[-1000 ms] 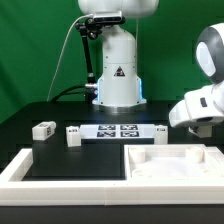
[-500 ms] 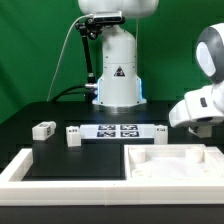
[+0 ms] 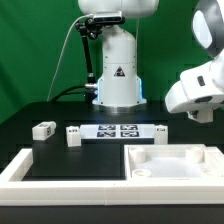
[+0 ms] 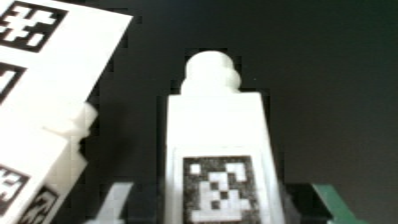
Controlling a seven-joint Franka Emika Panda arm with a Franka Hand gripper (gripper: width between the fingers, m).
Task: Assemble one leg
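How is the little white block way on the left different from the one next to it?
The far-left leg lies on its side; the second leg lies with its end towards the camera. The far-left leg sits apart, the second leg close beside the marker board. Both are small, white and tagged.

Marker board, white square panel, black table

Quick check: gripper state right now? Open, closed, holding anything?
Gripper: closed on the leg; in the wrist view its fingers flank the tagged white block.
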